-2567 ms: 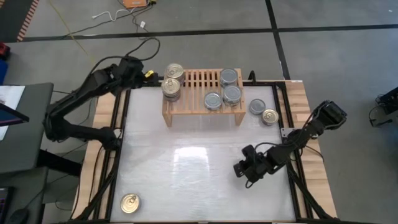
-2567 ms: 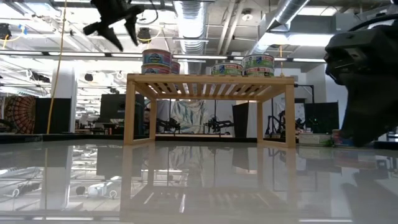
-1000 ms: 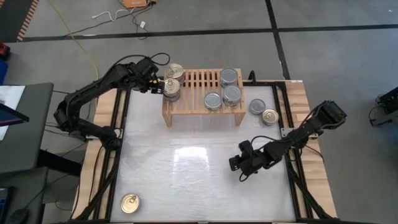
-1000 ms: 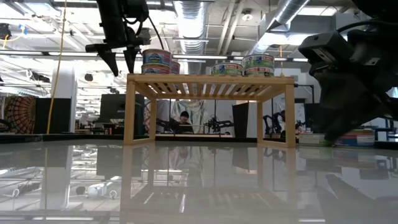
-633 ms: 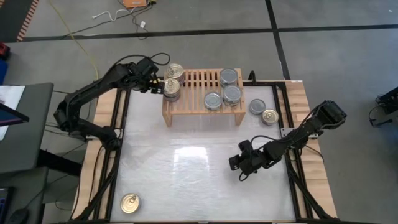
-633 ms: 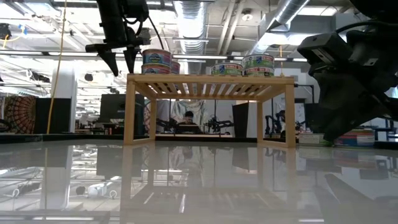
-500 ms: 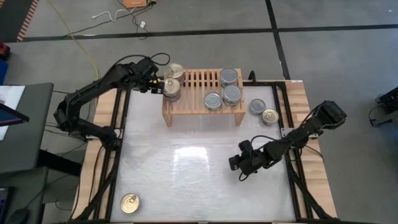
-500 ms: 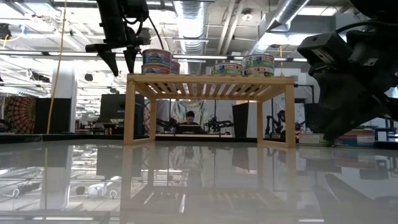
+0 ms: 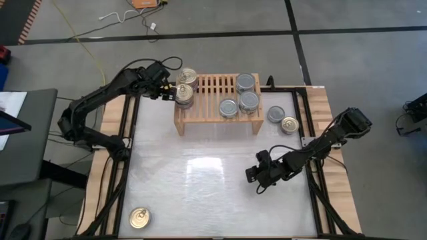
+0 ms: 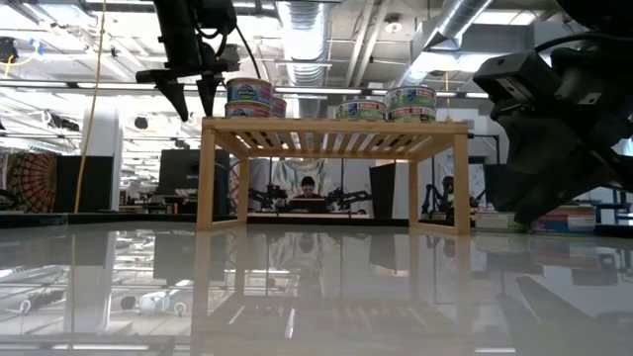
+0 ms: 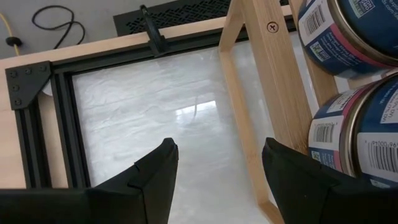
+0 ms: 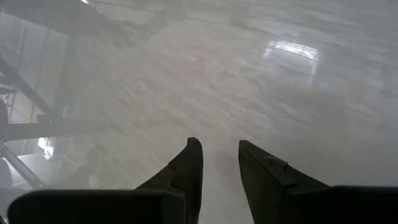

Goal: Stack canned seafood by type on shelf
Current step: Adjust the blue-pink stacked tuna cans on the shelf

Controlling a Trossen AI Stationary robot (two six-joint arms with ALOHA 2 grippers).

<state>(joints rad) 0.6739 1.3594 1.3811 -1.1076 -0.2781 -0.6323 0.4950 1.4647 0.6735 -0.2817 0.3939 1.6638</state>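
the left gripper (image 9: 168,89) hangs just off the left end of the shelf (image 9: 217,112), jaws apart and empty, level with the gold-topped stack (image 9: 184,94) there. the silver-topped cans (image 9: 241,93) sit grouped at the shelf's right end; two more cans (image 9: 283,119) rest on the table just right of it, and a lone gold-topped can (image 9: 139,217) lies at the near left corner. the right gripper (image 9: 253,176) hovers low over bare table, jaws a little apart, holding nothing. judging by this, the stray cans come next: approach from above, centre the jaws across the rim, lift straight, and set down square so the stack stays true.

grey floor (image 9: 347,17), ceiling ducts (image 10: 297,20), strip lights (image 10: 475,61)
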